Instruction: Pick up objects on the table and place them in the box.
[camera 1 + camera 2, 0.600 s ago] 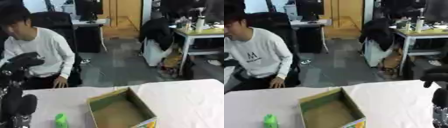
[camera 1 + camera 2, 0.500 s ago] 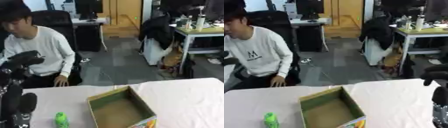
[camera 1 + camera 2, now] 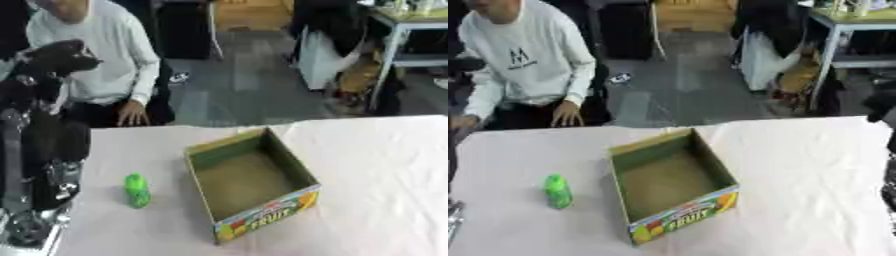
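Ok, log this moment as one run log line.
stage: before pickup | green bottle: on table, left of box | fruit box: open, empty | left robot hand: raised, holding nothing

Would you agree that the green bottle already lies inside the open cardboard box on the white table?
Not quite: the green bottle lies on the white table, to the left of the open cardboard box, not inside it. The right eye view shows the box holding nothing.

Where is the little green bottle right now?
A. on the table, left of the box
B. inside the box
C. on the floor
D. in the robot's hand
A: the green bottle lies on the white table, apart from the open box and on its left side.
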Robot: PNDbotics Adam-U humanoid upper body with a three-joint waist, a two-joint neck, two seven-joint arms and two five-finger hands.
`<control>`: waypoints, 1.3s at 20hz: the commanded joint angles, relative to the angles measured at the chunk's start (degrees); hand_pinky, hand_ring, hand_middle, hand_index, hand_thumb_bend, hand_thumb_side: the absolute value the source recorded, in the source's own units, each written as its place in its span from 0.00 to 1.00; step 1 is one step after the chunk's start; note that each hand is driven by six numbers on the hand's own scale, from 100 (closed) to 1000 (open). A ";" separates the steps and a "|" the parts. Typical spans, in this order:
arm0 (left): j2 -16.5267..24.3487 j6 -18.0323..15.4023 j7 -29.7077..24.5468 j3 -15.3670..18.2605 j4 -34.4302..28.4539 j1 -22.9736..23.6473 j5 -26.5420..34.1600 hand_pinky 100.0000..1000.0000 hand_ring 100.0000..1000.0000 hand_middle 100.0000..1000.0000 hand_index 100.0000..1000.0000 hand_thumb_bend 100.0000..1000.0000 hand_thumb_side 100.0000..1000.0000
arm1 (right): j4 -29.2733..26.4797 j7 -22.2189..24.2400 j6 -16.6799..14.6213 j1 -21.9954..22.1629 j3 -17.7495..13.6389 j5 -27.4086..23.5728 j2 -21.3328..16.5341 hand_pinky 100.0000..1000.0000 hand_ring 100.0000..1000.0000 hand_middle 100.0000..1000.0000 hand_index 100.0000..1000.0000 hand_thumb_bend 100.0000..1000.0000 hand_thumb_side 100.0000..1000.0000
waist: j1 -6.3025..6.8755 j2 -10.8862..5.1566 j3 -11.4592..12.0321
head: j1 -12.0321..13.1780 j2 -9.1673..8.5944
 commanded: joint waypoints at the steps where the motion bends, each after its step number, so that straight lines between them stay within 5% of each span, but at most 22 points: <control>1: 1.38 0.66 0.00 0.59 -1.16 -0.38 -0.54 0.81 0.65 0.75 0.82 0.62 0.73 | -0.98 -0.06 0.12 -0.90 -0.74 0.14 -0.76 0.21 0.42 0.52 0.61 0.00 0.61 | -0.05 -0.40 -0.28 | 0.89 1.85; 9: 4.52 7.37 -4.01 -0.01 3.40 -2.85 -0.48 0.86 0.66 0.77 0.84 0.67 0.74 | -0.98 0.44 1.12 -0.85 -0.64 -0.39 -0.73 0.22 0.41 0.52 0.61 0.00 0.62 | 0.18 -0.62 -0.78 | 1.49 7.95; 26: 15.73 5.77 -16.75 -4.74 29.84 -15.40 -9.37 0.68 0.62 0.77 0.87 0.70 0.74 | -0.98 1.11 1.34 -1.12 -0.42 -0.77 -0.67 0.22 0.41 0.52 0.61 0.00 0.62 | 0.68 -0.26 -1.91 | 1.43 8.28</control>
